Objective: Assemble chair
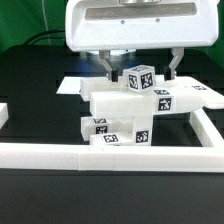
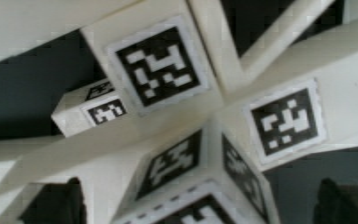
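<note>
Border rail [image 1: 110, 155] lies nearest; behind it, gripper [image 1: 141, 72] stands with jaws apart astride chair [image 1: 110, 102] parts; likely grasp step: centre, close evenly

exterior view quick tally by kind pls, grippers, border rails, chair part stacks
gripper: 1
border rail: 3
chair part stack: 1
total: 5
</note>
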